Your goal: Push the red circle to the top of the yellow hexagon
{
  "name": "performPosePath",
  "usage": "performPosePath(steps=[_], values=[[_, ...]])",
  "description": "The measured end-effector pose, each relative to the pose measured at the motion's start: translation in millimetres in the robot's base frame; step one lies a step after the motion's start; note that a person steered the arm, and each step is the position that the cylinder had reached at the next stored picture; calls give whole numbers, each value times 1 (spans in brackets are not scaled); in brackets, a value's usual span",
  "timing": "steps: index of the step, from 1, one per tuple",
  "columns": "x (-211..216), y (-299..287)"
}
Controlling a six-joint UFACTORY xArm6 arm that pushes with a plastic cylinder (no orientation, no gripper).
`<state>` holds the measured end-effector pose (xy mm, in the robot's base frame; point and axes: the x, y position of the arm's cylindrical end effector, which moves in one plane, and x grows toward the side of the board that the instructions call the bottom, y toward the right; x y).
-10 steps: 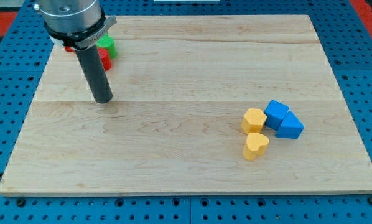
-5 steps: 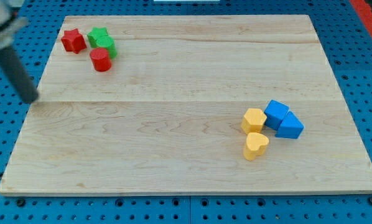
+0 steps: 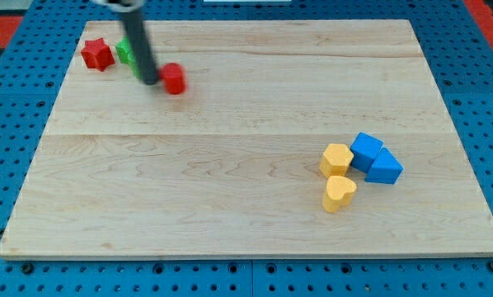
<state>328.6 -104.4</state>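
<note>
The red circle (image 3: 174, 78) lies on the wooden board (image 3: 246, 206) at the upper left, blurred by motion. My tip (image 3: 150, 81) is just at the circle's left side, touching or nearly touching it. The yellow hexagon (image 3: 336, 158) sits at the view's right, far from the circle, with nothing on its top side. The rod slants up to the view's top edge.
A red star (image 3: 97, 54) and a green block (image 3: 129, 51), partly hidden behind the rod, lie at the upper left. A yellow heart (image 3: 339, 192) sits just below the hexagon. A blue cube (image 3: 366, 151) touches its right side, and a blue triangle (image 3: 385, 167) lies beyond, against the cube.
My tip swung from the board's left edge up and right to the red circle. The red circle has moved to the right, away from the green block.
</note>
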Motion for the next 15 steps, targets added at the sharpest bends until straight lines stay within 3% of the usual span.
performPosePath(steps=[2, 3, 4, 6, 8, 10, 13, 15], values=[[-5, 155], [-7, 101], [-7, 142], [-13, 156], [-63, 157], [-68, 272], [-41, 260], [-39, 176]])
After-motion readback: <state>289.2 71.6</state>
